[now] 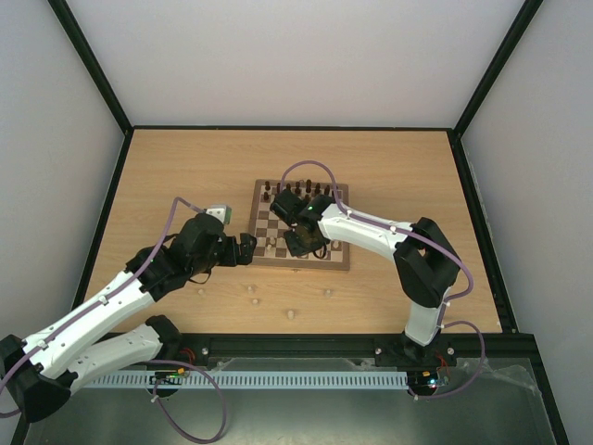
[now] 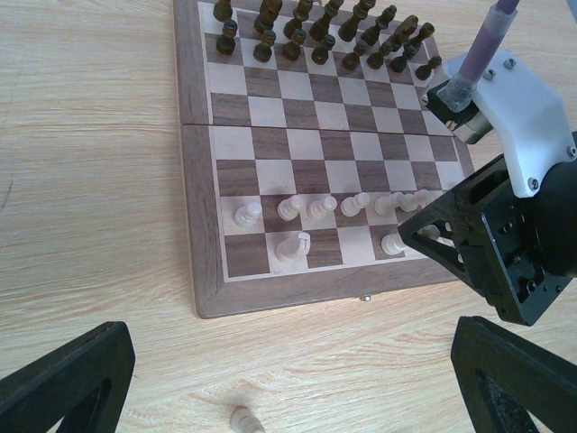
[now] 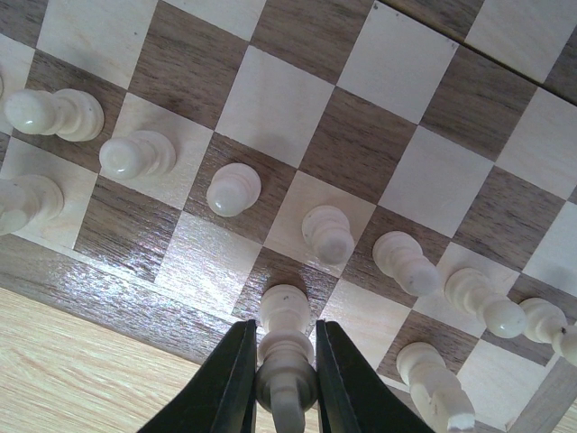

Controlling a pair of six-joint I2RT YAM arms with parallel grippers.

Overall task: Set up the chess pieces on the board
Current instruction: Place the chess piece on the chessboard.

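**Pale piece pinched upright over the board's near row**

The table (image 1: 371, 167) is a plain light-wood top with fine, straight grain. At its middle the board (image 1: 266, 232) is laid flat. It is a square of glossy dark brown and cream checks inside a brown border, set nearly square with the table. In the top view its dark side is turned to 12 o'clock and its pale side to 6 o'clock.

The left gripper (image 1: 245, 248) is held just off the board's 8 o'clock corner, over bare table. Its black fingers are spread wide, with nothing between them. The right gripper (image 3: 286, 365) is lowered over the board's 6 o'clock edge, and its fingers are pinched on a pale piece (image 3: 285, 329). That piece is a slim turned chessman with a ringed collar. Its long axis is kept upright, base toward a dark square of the edge row and head toward the wrist camera. Whether the base is touching the square cannot be told.

The dark pieces (image 2: 315, 36) are stood in two rows at the 12 o'clock side. A line of pale pawns (image 2: 320, 207), smooth and round-headed, is stood in the second row from 6 o'clock. A notched pale piece (image 2: 293, 245) is stood in the edge row just behind them. A few loose pale pieces (image 1: 255, 298) are scattered on the table at 6 o'clock of the board, near it but apart.
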